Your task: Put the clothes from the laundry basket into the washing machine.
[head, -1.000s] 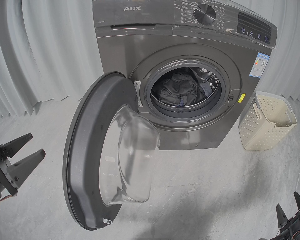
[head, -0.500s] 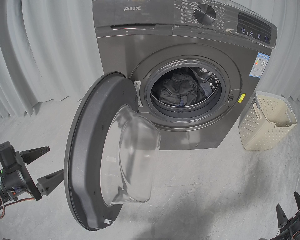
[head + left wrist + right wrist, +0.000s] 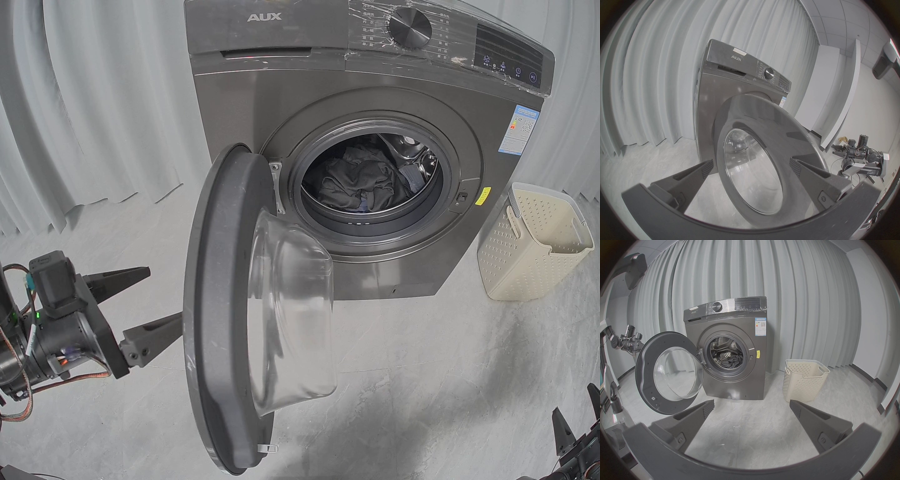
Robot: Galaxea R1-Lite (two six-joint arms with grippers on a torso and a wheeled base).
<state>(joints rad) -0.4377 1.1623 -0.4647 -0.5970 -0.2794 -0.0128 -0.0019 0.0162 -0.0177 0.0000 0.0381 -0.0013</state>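
Observation:
The grey washing machine (image 3: 375,75) has its round door (image 3: 225,300) standing half swung out on its left-side hinge. Dark clothes (image 3: 359,178) lie heaped in the drum. My left gripper (image 3: 164,297) is open at the door's outer face, its lower fingertip touching the rim. From the left wrist, the door (image 3: 762,150) sits between the spread fingers (image 3: 693,178). The cream laundry basket (image 3: 537,247) stands right of the machine, and its inside looks empty. My right gripper (image 3: 575,406) is open, low at the near right, holding nothing.
White curtains (image 3: 94,106) hang behind and left of the machine. Bare grey floor (image 3: 406,375) spreads in front of it. In the right wrist view, the machine (image 3: 731,349), the door (image 3: 668,371) and the basket (image 3: 804,377) stand ahead across open floor.
My left gripper has moved right and down onto the door's outer face. The door has swung partway toward the drum opening. The right arm has not moved.

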